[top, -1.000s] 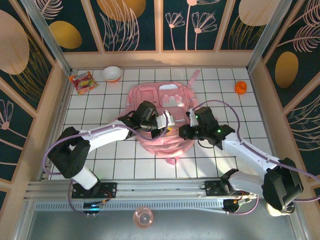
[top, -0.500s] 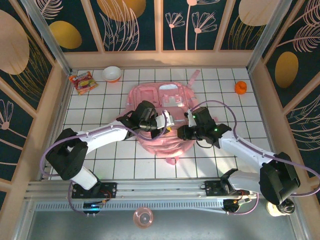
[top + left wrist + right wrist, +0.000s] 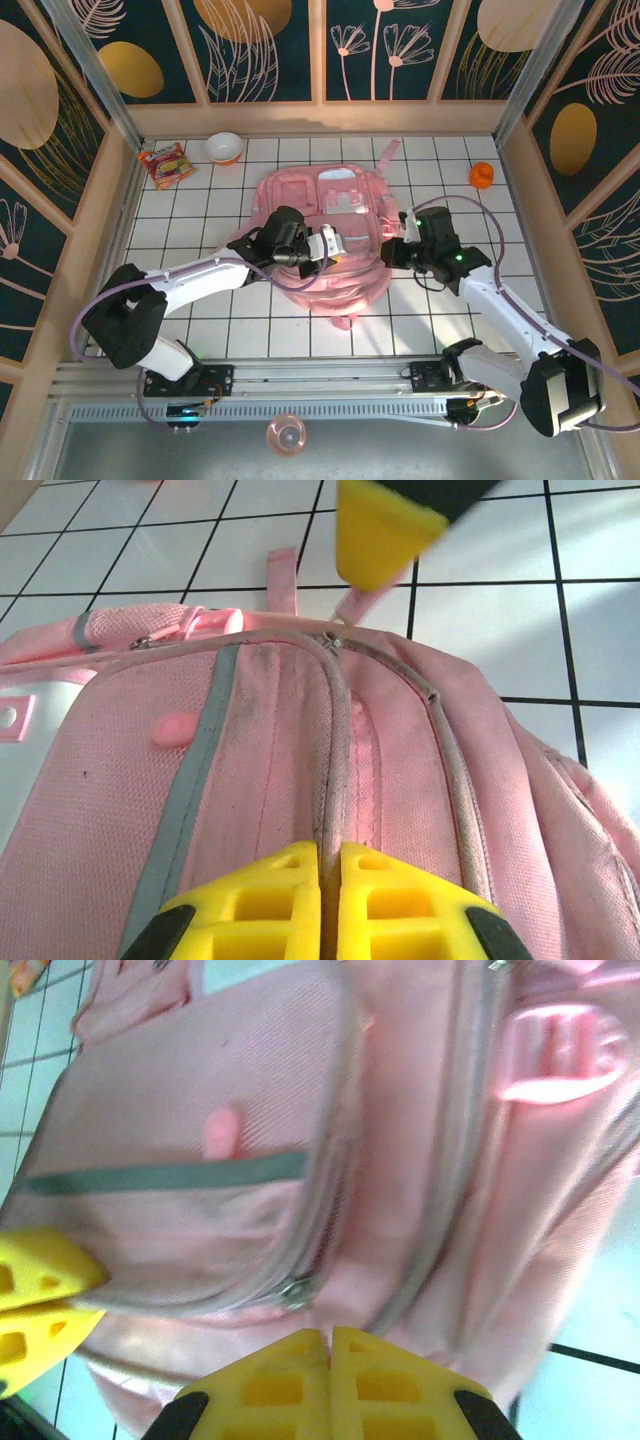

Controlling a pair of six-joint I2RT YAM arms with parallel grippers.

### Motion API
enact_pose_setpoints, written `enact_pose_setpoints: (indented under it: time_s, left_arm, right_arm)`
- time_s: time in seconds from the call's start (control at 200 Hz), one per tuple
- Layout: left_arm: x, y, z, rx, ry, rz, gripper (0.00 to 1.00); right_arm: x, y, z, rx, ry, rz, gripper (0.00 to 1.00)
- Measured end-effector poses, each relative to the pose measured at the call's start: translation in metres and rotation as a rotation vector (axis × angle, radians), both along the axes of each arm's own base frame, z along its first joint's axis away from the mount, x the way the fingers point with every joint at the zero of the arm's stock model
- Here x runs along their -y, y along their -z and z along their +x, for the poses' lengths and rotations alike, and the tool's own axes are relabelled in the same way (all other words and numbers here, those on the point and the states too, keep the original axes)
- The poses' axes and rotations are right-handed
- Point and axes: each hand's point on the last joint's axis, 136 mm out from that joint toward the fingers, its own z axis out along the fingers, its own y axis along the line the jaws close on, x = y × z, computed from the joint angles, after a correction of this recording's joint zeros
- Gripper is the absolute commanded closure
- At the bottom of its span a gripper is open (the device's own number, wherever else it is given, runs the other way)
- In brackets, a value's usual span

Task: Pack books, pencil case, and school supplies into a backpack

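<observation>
Top external view puts the backpack for you at the middle of the tiled table, lying flat with its pale panel toward 12 o'clock. Your left gripper sits on the bag's middle, reaching in from 8 o'clock, and your right gripper is at the bag's 4 o'clock edge. On the left wrist camera the yellow fingers are pressed together right where a piped zip seam runs up to them; you cannot tell whether any fabric is pinched between them. On the right wrist camera the fingers are likewise closed tight against each other, with a metal zip slider just past their tips, at 11 o'clock from them; whether they hold its pull is unclear. Further out, a snack packet lies at 10 o'clock from the bag, a white bowl at 11 o'clock, and a small orange thing at 2 o'clock.
</observation>
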Motion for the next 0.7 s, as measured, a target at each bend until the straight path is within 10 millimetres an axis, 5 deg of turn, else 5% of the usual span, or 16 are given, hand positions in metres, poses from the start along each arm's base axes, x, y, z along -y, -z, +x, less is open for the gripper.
enact_pose_setpoints:
  time_s: [0.265,0.701]
  left_arm:
    - [0.0,-0.001,-0.004,0.001,0.02,-0.004,1.0]
    - [-0.001,-0.003,-0.024,-0.066,0.138,-0.05,1.0]
  right_arm:
    - [-0.001,0.007,0.004,-0.018,0.006,-0.004,1.0]
    - [0.005,0.006,0.041,0.059,0.095,0.028,1.0]
